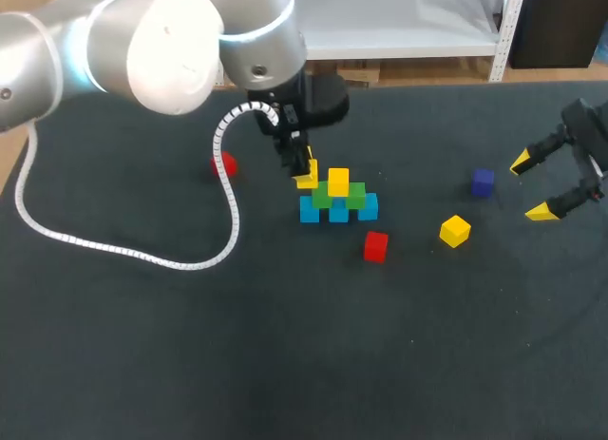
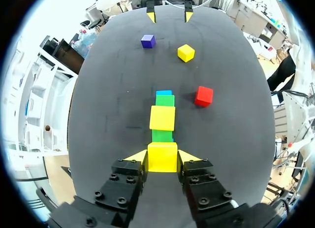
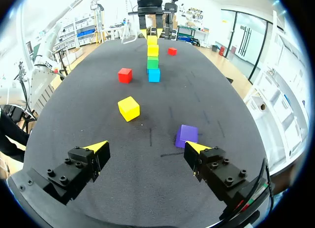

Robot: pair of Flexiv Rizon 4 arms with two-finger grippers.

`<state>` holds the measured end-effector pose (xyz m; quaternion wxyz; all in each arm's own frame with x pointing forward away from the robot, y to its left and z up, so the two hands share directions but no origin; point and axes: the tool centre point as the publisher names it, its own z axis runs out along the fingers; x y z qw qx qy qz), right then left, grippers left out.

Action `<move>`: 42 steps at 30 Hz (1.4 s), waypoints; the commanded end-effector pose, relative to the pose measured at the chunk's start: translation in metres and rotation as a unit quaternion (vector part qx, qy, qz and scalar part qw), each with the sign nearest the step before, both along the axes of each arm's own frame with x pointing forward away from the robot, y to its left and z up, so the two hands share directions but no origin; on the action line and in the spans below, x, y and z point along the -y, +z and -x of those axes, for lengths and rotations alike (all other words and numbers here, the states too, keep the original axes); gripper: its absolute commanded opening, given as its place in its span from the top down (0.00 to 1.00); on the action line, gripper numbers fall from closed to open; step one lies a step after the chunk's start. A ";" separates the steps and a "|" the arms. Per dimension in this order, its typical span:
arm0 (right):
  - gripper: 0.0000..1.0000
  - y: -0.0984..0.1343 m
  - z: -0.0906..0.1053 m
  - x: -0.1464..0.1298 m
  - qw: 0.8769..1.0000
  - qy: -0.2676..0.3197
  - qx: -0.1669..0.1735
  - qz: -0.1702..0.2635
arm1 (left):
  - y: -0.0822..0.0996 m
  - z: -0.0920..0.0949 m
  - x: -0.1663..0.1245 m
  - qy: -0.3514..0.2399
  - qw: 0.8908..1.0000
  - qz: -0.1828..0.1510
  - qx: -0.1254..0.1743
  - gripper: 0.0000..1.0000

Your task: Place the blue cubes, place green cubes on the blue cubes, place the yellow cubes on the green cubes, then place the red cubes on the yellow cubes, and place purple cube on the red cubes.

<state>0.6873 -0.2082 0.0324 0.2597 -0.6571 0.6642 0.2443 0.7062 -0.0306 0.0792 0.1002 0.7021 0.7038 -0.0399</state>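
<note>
My left gripper (image 1: 305,177) pinches 1 yellow cube (image 2: 162,157) from 2 sides, so it cannot drop. It hangs at the near end of the pile (image 1: 339,204), just by the green cubes (image 2: 162,135), I think so it can sit there beside the other yellow cube (image 2: 162,117). My right gripper (image 3: 146,146) is spread wide and holds nothing. It waits by the purple cube (image 3: 187,134), far from the pile, where it cannot bump anything.

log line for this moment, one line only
left pincer: shut on yellow cube at stack | right pincer: open, by purple cube | red cube: loose on table
</note>
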 end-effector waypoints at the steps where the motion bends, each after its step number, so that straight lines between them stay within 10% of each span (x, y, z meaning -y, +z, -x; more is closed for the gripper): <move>1: 0.00 0.000 0.000 0.000 1.000 0.000 0.000 -0.001 | -0.003 0.000 0.003 0.001 1.000 -0.005 0.000 1.00; 42: 0.00 0.000 0.000 0.000 1.000 0.000 0.000 -0.001 | -0.013 -0.009 0.014 -0.007 1.000 -0.002 -0.005 1.00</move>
